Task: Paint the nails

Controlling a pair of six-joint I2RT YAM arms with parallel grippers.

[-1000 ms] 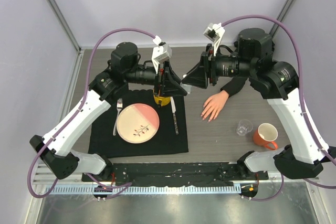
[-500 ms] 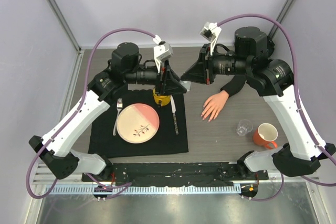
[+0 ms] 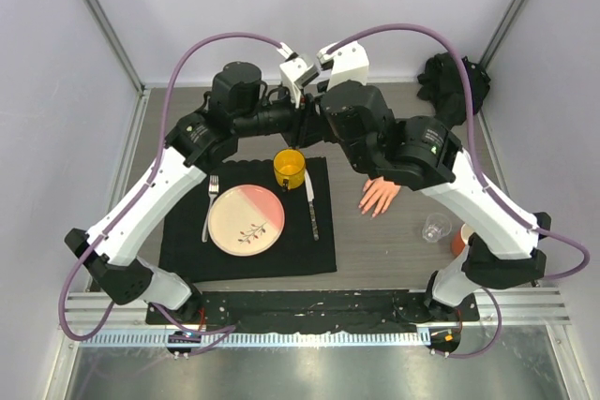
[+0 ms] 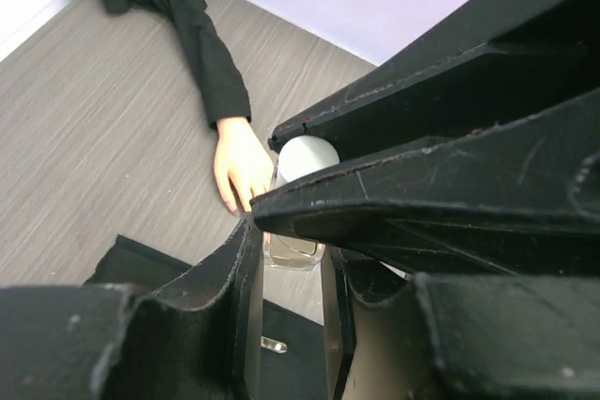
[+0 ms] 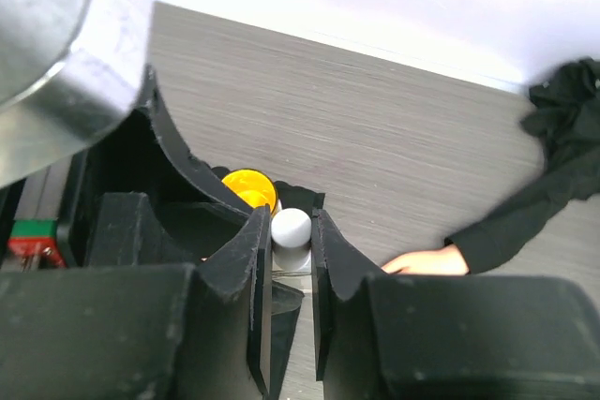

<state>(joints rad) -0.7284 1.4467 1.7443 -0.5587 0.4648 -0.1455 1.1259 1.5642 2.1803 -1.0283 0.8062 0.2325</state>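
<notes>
the left gripper (image 4: pixel 292 264) holds the small clear bottle (image 4: pixel 293 248) by its body, jaws narrow. the right gripper (image 5: pixel 291 252) is closed on the white cap (image 5: pixel 290 224). both are above the table, behind the yellow cup (image 3: pixel 289 168). the mannequin hand (image 3: pixel 380 196) lies palm down just beside the black mat (image 3: pixel 187 241); its nails (image 3: pixel 372 210) are too small to see.

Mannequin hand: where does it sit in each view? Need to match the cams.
Top external: mannequin hand right of centre, flat on the table, partly under the right arm.
Left wrist: hand centre-left, fingers pointing down-frame.
Right wrist: hand lower right, only a sliver showing.
Shared landmark: black sleeve running off the wrist.
</notes>
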